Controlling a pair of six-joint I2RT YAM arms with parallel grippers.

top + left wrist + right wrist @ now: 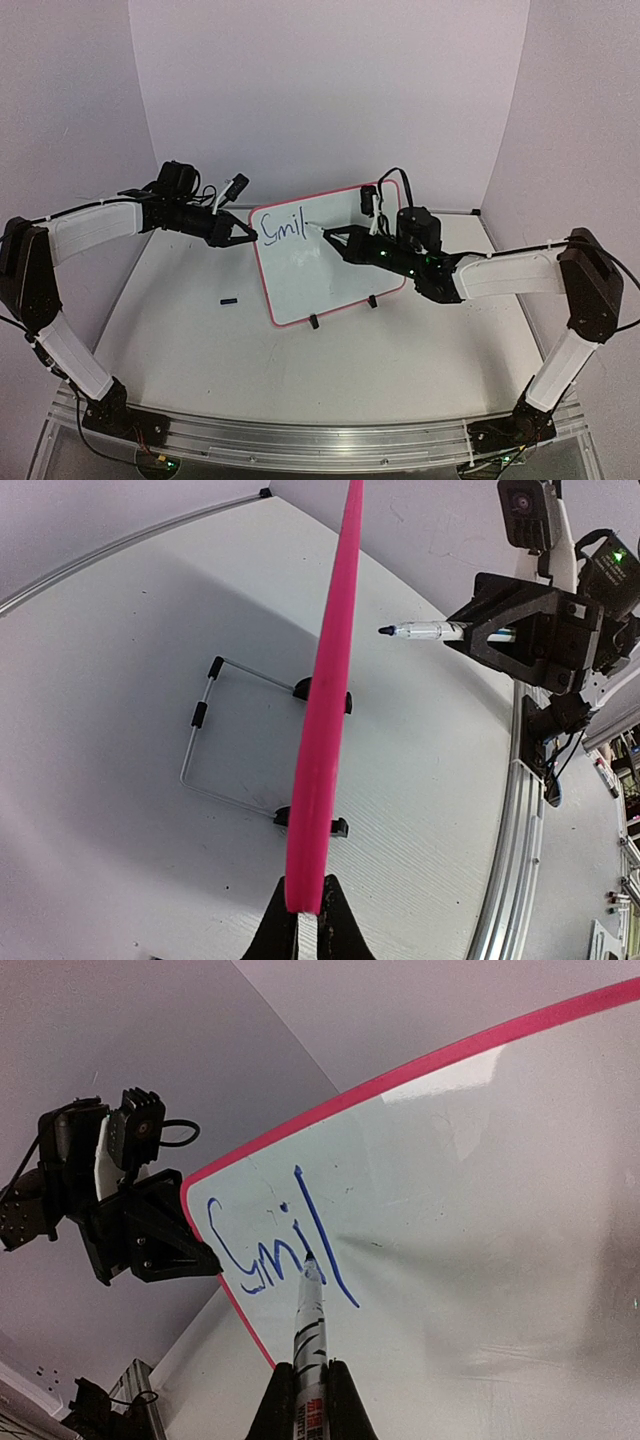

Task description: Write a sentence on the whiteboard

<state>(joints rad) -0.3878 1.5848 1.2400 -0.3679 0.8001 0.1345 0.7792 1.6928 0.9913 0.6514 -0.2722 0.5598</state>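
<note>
The sentence (262, 1260) read "Smil" so far, in blue at the top left corner of the whiteboard (335, 285), which stood propped on its black clip feet (313, 321), leaning back. You had the marker (311, 1325) tip right at the "l" stroke, though whether it pressed on the board's face could not be told. Your right gripper (310, 1385) was clamped around the marker's barrel, reaching in from the board's right side. Your left gripper (305, 905) was pinched shut on the board's pink frame at its left edge, just beside the lettering, steadying it. A small black piece (229, 300), perhaps the cap, lay on the table (180, 330) left of the board's lower corner. You were partway through the first word, I judged. The next move likely called for a small looped letter just right of the "l", with light pressure so the board did not rock, and a level line toward the board's right edge.
</note>
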